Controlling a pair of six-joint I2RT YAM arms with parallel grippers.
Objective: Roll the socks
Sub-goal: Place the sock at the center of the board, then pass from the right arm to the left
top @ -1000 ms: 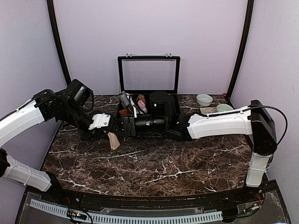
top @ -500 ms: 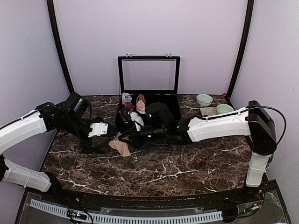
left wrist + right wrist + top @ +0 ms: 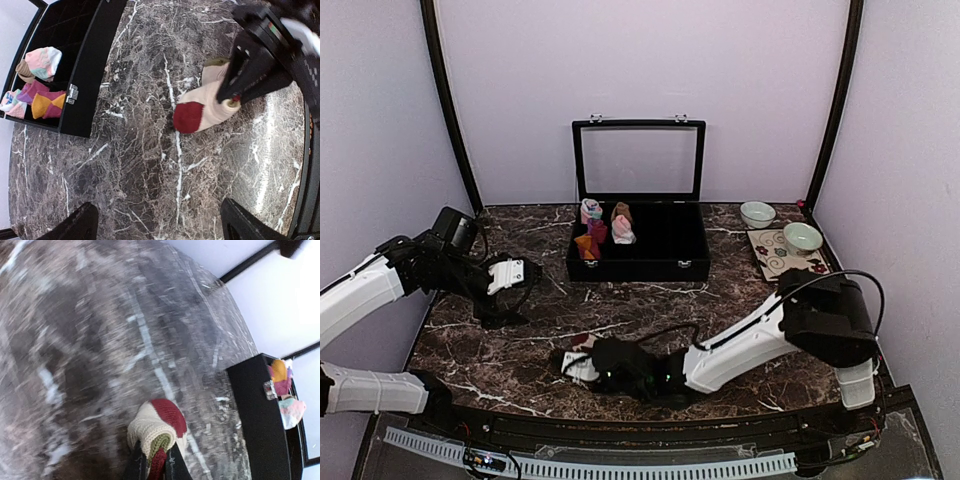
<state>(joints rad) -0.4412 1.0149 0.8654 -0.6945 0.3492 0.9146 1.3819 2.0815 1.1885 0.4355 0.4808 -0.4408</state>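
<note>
Gripping the sock [image 3: 159,426], right end effector [image 3: 154,461]; left end effector [image 3: 158,226] spread wide

Top view: red-and-cream socks [image 3: 582,343], well in front of the black case [image 3: 638,268], mostly covered by the right gripper [image 3: 586,363]. Only a red patch and a pale edge show. Bundles [image 3: 603,228] inside the case are too small to sort.

Left wrist view: right gripper blurred, cut by the top and right edges, and hides the socks' end away from the case. Left gripper [image 3: 160,227]: fingertips [image 3: 80,226] cut by the bottom edge. Case cut at the corner.

Right wrist view: marble table [image 3: 75,340] in front of the case smeared, veins unreadable. Right gripper's fingers [image 3: 136,466] cut at the bottom edge.
</note>
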